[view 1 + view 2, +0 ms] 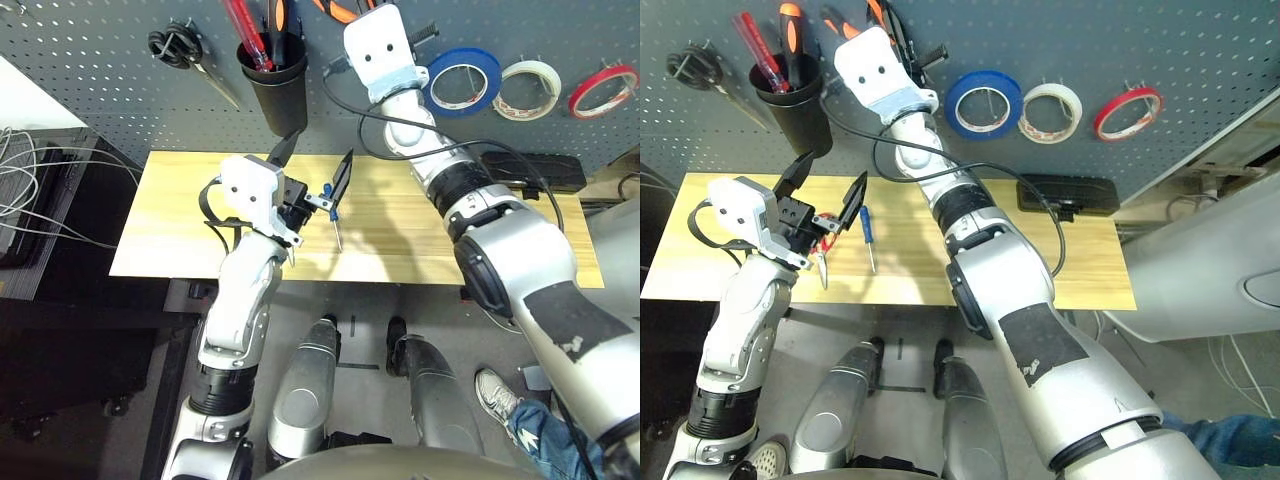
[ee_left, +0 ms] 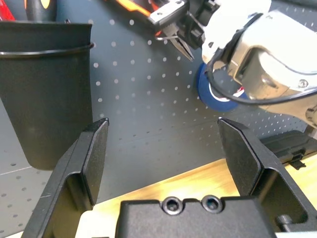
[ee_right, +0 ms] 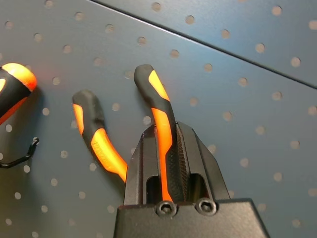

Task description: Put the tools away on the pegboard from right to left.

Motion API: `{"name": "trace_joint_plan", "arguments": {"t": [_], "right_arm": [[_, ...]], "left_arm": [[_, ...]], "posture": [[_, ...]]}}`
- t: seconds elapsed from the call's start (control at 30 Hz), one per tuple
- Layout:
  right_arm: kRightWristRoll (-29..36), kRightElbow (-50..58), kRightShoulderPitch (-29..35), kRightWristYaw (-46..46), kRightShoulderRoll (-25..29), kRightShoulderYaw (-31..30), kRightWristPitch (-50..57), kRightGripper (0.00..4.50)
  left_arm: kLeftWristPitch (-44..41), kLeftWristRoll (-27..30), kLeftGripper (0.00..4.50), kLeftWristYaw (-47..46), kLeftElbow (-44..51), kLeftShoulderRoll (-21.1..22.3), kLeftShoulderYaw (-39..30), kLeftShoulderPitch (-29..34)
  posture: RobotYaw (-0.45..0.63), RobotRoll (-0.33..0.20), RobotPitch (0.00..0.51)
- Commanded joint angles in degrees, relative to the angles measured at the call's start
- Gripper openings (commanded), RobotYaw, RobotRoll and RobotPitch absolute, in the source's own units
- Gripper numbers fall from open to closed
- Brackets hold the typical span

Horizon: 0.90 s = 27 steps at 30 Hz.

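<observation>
The right gripper (image 3: 166, 163) is raised to the pegboard (image 1: 90, 60), its fingers clamped on one orange-and-black handle of the pliers (image 3: 157, 106); the other handle curves free just beside it, against the panel. Left of the handles in the wrist view, another orange-and-black grip and a wire hook sit at the panel. The left gripper (image 1: 312, 170) hangs over the wooden table (image 1: 180, 220), well short of the board, its two fingers spread wide with nothing between them. Just right of it, the small screwdriver (image 1: 867, 236) lies on the tabletop, blue handle toward the board. Beside the left gripper in the right eye view, a bit of red-handled scissors (image 1: 821, 252) lies on the table, mostly hidden by the hand. On the board, the blue tape (image 1: 462, 80) hangs on its pegs just right of the right gripper, with a white ring (image 1: 528, 88) and a red ring (image 1: 603, 90) farther right. A black cup (image 1: 274, 85) holding red and orange-handled tools hangs left of the pliers, and black scissors (image 1: 185, 50) hang at far left. A black case (image 1: 1070, 192) rests at the table's far right edge.
</observation>
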<state>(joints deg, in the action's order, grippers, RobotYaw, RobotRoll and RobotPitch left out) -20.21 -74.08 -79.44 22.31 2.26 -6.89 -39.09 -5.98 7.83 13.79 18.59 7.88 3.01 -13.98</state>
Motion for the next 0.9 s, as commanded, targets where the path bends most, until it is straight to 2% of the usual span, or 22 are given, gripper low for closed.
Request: {"name": "trace_joint_plan", "arguments": {"t": [0.03, 0.1, 0.5, 0.7, 0.9], "right_arm": [[2.5, 1.1, 1.7, -0.6, -0.4, 2.0, -0.1, 0.28], [3.3, 1.5, 2.2, -1.1, -0.6, 2.6, 0.0, 0.28], [8.2, 6.2, 5.0, -5.5, -1.3, 5.6, -2.1, 4.39], [11.2, 10.9, 7.3, -9.3, -1.4, 7.1, -2.4, 4.46], [16.5, 24.3, 16.4, -18.1, -3.2, 6.6, 1.5, 4.46]], "left_arm": [[0.7, -0.5, 4.50, 0.4, -1.0, 0.3, 0.1, 0.5], [1.0, -0.4, 4.50, 0.4, -1.4, 0.4, 0.0, 0.3], [2.9, -0.3, 4.50, 1.1, -5.0, 0.8, -0.3, -1.7], [4.0, -0.2, 4.50, 1.8, -7.0, 0.9, -0.4, -2.4], [5.4, -0.3, 4.50, 2.8, -9.9, 1.5, -0.6, -3.5]], "posture": [[0.27, 0.000, 0.323], [0.26, 0.000, 0.320], [0.23, 0.000, 0.304], [0.21, 0.000, 0.296], [0.18, 0.000, 0.276]]}}
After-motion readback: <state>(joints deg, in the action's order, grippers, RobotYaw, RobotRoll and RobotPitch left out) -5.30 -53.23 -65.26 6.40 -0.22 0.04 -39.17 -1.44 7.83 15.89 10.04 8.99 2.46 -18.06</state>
